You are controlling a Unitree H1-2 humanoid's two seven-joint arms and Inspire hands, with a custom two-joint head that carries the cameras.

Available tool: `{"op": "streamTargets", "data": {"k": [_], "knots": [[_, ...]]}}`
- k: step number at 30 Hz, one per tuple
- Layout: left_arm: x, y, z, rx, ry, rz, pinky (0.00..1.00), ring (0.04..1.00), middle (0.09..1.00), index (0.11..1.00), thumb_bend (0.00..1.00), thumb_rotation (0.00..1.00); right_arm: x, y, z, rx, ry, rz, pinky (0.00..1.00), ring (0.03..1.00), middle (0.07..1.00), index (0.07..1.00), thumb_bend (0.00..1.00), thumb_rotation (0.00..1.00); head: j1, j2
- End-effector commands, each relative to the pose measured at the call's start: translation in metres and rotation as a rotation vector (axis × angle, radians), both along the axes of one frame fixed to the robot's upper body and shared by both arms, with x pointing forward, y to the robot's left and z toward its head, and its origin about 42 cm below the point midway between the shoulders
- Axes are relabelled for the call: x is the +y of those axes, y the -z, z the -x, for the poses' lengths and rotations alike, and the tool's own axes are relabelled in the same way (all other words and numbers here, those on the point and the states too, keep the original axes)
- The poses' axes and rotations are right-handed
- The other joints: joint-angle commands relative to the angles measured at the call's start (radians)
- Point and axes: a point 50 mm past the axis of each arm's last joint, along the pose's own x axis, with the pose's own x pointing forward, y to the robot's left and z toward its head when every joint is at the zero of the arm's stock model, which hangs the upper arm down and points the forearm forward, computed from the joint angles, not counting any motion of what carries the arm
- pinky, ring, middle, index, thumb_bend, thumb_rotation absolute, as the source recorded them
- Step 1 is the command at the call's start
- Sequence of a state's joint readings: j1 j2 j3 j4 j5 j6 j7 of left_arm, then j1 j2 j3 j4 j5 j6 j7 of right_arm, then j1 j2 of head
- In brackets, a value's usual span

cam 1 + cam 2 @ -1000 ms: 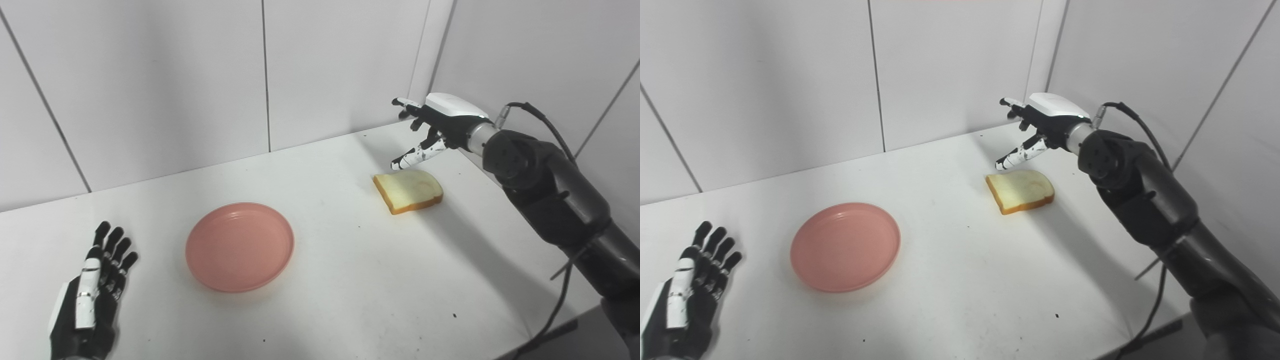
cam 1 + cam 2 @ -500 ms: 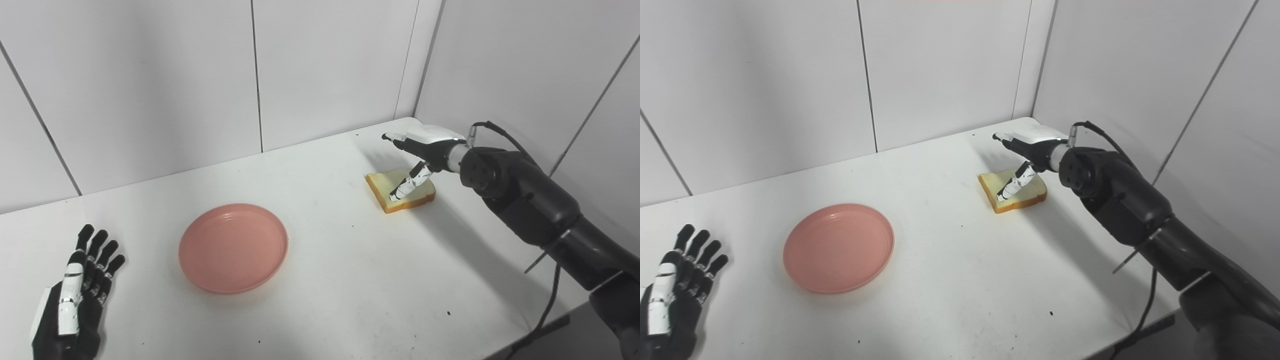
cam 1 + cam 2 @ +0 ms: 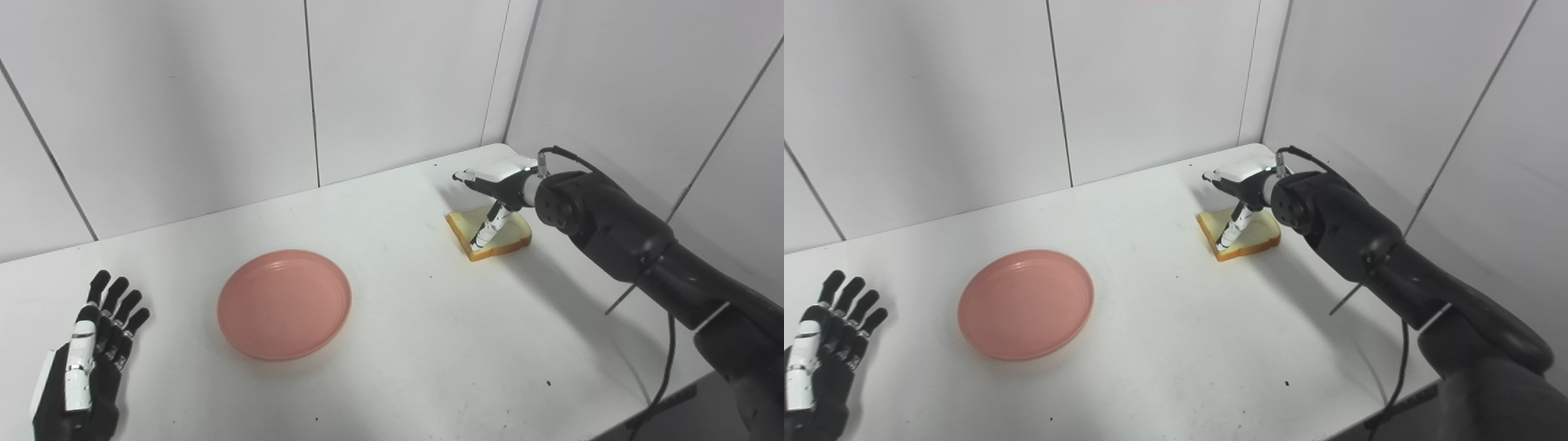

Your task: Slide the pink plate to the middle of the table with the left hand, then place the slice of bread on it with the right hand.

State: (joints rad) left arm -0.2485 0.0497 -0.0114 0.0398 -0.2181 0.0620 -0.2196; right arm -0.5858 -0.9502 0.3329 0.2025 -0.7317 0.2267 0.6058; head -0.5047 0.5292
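Note:
The pink plate [image 3: 285,303] lies flat on the white table [image 3: 429,343], left of the middle. The slice of bread [image 3: 496,236] lies flat near the table's far right corner. My right hand [image 3: 493,190] is low over the bread, open, its fingers stretched past the far edge of the slice and its thumb [image 3: 487,229] pointing down onto the near left part of it. It does not hold the bread. My left hand [image 3: 86,361] rests open and empty at the table's near left, well left of the plate.
White tiled walls close the table at the back and on the right, close behind the bread. The table's near right edge [image 3: 649,404] shows, with a black cable [image 3: 670,361] hanging by the right arm.
My right hand has come down from above and behind the bread to sit over it, thumb on the slice. The camera has shifted slightly. Plate, bread and left hand stay put.

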Motion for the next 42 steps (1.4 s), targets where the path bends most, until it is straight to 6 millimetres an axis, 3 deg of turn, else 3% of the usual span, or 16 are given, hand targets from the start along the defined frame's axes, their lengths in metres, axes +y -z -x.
{"op": "streamTargets", "data": {"k": [1,5,13,22,29,35,38,42], "knots": [[-0.001,-0.017,-0.001,-0.058,0.014,0.01,0.94,0.962,0.984,0.975,0.45,1.0,-0.007,-0.027,-0.006,-0.062,-0.016,0.05,0.99,1.0,1.0,1.0,1.0,0.51,0.001,0.003],[0.0,-0.018,0.0,-0.06,0.017,0.015,0.94,0.957,0.981,0.973,0.44,1.0,-0.008,-0.02,-0.012,-0.026,-0.012,0.072,0.92,1.0,1.0,1.0,1.0,0.53,0.001,0.008],[0.001,-0.021,0.002,-0.048,0.02,0.013,0.96,0.97,0.988,0.976,0.46,1.0,-0.009,-0.012,-0.024,0.026,0.012,0.097,0.95,1.0,1.0,1.0,1.0,0.54,0.001,0.02],[0.003,-0.022,0.002,-0.047,0.019,0.015,0.95,0.962,0.981,0.972,0.45,1.0,-0.01,-0.019,-0.016,0.098,0.103,0.043,0.94,1.0,1.0,1.0,1.0,0.5,-0.002,0.028],[0.004,-0.021,0.002,-0.049,0.022,0.015,0.96,0.968,0.985,0.974,0.46,1.0,-0.009,-0.02,-0.014,0.138,0.118,0.053,0.92,1.0,1.0,1.0,1.0,0.52,-0.003,0.037],[0.005,-0.022,0.002,-0.048,0.033,0.025,0.97,0.976,0.992,0.983,0.45,1.0,-0.009,-0.022,-0.012,0.16,0.177,0.002,0.92,1.0,1.0,1.0,1.0,0.44,-0.004,0.043],[0.007,-0.023,0.002,-0.049,0.039,0.019,0.99,0.986,0.999,0.991,0.47,1.0,-0.008,-0.021,-0.013,0.179,0.194,0.019,0.9,1.0,1.0,1.0,1.0,0.45,-0.006,0.047],[0.006,-0.023,0.002,-0.042,0.023,0.019,0.97,0.972,0.986,0.978,0.47,1.0,-0.009,-0.022,-0.009,0.194,0.187,-0.008,0.78,0.919,0.965,1.0,1.0,0.45,-0.008,0.049]]}}
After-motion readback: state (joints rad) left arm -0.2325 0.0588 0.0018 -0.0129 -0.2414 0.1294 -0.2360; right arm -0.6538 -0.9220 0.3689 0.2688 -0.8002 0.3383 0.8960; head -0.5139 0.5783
